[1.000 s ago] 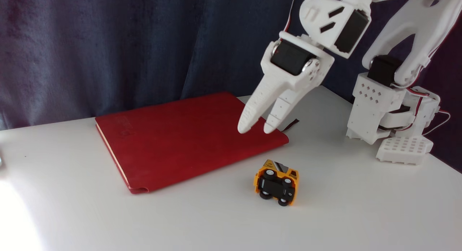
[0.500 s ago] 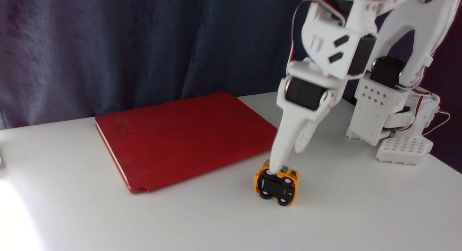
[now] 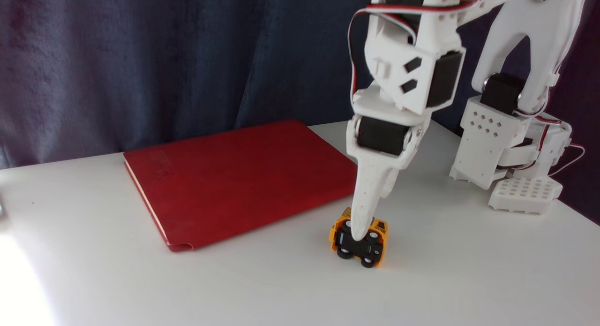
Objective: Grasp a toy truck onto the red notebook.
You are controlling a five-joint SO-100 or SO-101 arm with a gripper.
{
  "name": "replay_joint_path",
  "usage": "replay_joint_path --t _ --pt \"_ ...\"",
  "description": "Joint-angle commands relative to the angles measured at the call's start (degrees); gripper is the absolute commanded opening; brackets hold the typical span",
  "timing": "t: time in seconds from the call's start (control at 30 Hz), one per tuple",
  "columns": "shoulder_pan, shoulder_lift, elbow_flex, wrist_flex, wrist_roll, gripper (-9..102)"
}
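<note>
One toy truck (image 3: pixel 358 244) lies tipped on its side on the white table (image 3: pixel 468 269), just beside the red notebook (image 3: pixel 234 176), underside facing the camera. My gripper (image 3: pixel 360 236) points straight down onto it to straddle the body; the jaws are part open, not clenched.

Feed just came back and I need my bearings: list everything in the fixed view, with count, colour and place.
toy truck: one, yellow-orange, lying on its side with the black underside facing the camera, on the table right of the notebook's near corner.
red notebook: one, dark red, flat, closed, centre left.
table: one, white.
curtain: dark blue, behind.
gripper: one, white, tips down at the truck; part open.
arm base: white, right.
</note>
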Motion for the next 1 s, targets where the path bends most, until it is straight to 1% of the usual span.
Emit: replay_joint_path --t 0.0,0.53,0.67,0.97 --pt "-0.26 -0.35 -2.11 0.0 -0.62 30" --pt "-0.53 -2.55 5.89 -9.76 -1.67 28" --pt "0.35 -3.25 6.33 -10.55 -2.72 26" --pt "0.88 -3.16 6.5 -10.72 -3.34 18"
